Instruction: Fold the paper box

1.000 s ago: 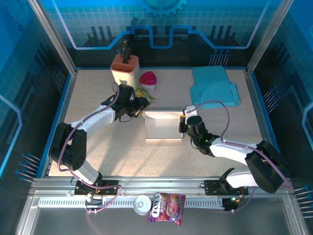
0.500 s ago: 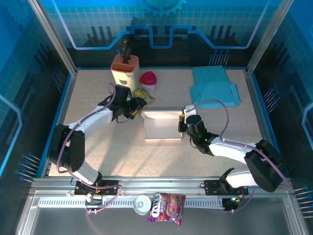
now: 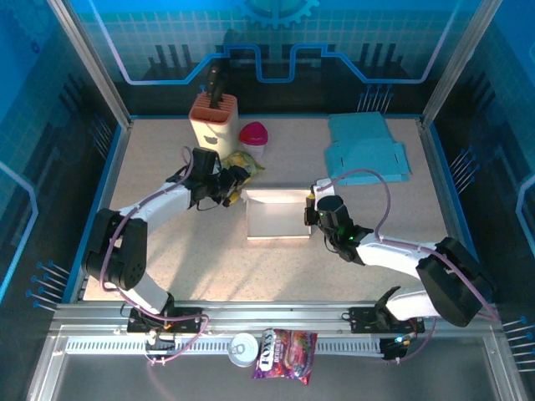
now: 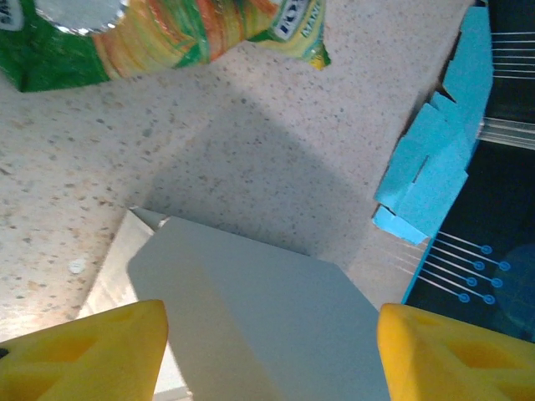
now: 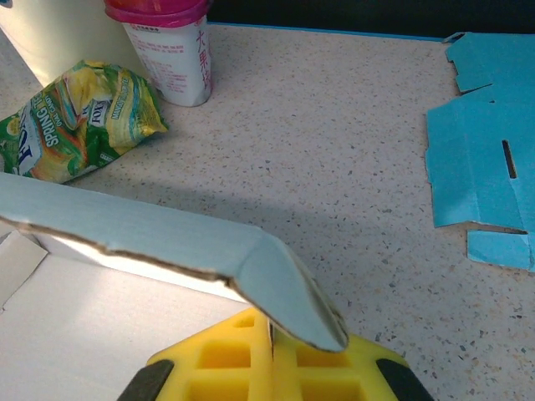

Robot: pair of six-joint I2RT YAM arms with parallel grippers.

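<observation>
Box [image 3: 276, 215] location?

Middle of the table [image 3: 217, 267]. White, open side up, back wall standing.

Right gripper [image 5: 269, 338]?

Clamped on the box's right wall. In the wrist view the cardboard edge runs down between its two yellow fingers [image 5: 217, 359], which are pressed together on it.

Left gripper [image 3: 238, 187]?

Released. Its fingers [image 4: 84, 351] stand wide apart over the box's back-left corner, with white panel showing between them. Whether either finger touches the cardboard I cannot tell.

What lies near?

Snack bag [image 3: 246, 160] is just behind the left gripper, with a pink-capped bottle [image 3: 255, 136] beside it. Knife block [image 3: 214, 119] stands further back on the left. Blue card [image 3: 366, 149] lies flat at the back right, well apart from the box.

And on the rail [image 3: 109, 343]?

Can [image 3: 243, 348] and candy bag [image 3: 285, 354], side by side.
</observation>
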